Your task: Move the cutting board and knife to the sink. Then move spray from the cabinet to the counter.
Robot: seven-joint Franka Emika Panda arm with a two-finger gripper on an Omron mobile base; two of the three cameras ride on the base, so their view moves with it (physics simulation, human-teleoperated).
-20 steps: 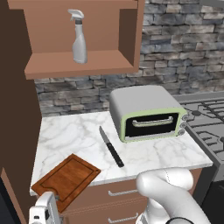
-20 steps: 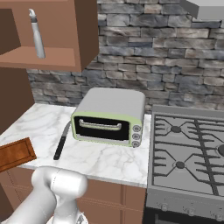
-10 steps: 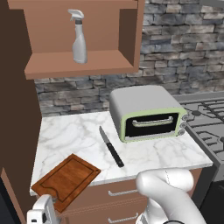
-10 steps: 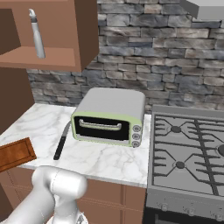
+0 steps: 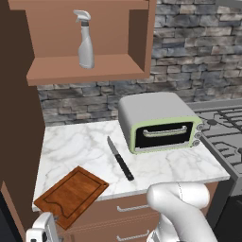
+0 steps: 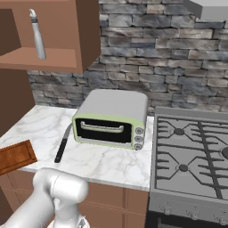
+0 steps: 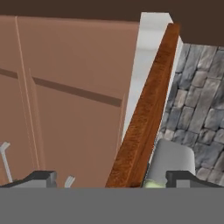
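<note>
The reddish-brown cutting board lies on the white marble counter, with its corner hanging over the front left edge. The black-handled knife lies between the board and the toaster oven. My gripper hangs low in front of the counter at that overhanging corner. It is open: in the hand view the board's edge runs between the two fingertips of the gripper, which stand wide apart. The spray stands upright on the shelf of the cabinet. The sink is out of view.
A grey and green toaster oven sits at the counter's back right. The gas stove adjoins the counter on the right. Brown drawer fronts with metal handles lie below, and a tall brown panel walls off the left.
</note>
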